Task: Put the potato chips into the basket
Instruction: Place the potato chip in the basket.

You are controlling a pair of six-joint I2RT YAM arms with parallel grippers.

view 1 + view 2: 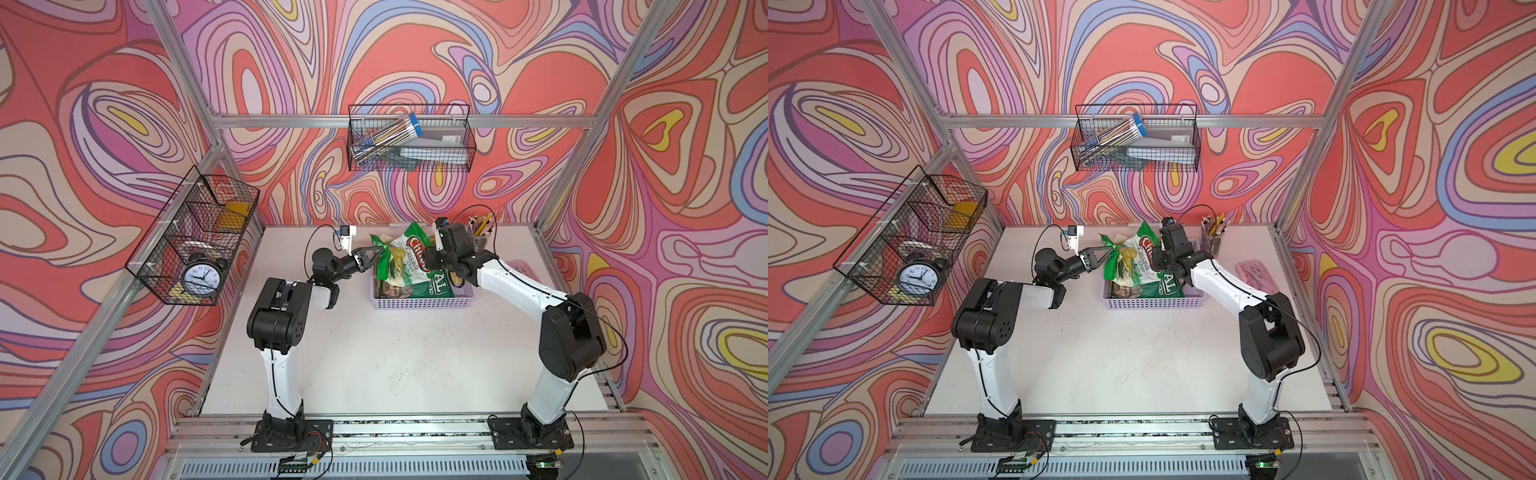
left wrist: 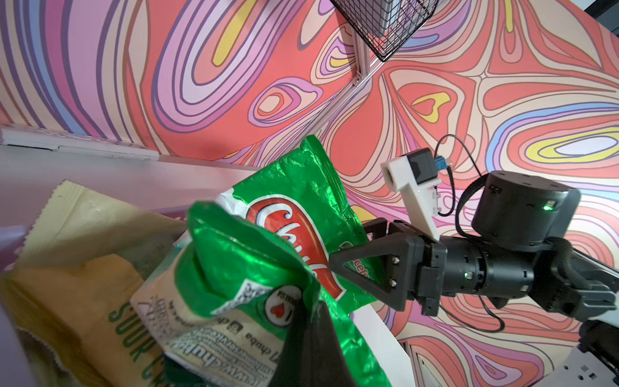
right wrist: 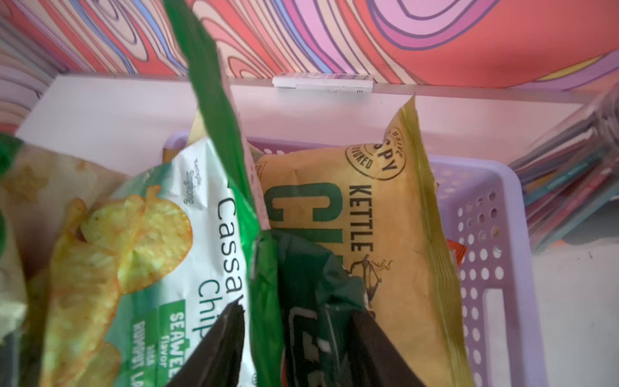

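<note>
The white worktop fills the lower middle of both top views. The lilac basket sits on it just below frame centre, toward the far edge. The basket's already stuffed:

- The big green Chuba cassava bag stands tilted up out of its left half.
- A dark green REAL bag lies against the front wall.
- In the right wrist view, a tan kettle chips bag lies flat inside the basket, right of frame centre.

The left tool comes in from the left of the basket and is clamped tight on the Chuba bag's crumpled green corner. The right tool is down over the basket, its fingers apart with the Chuba bag's green edge between them. Can't tell whether it's actually pinching anything.
</note>
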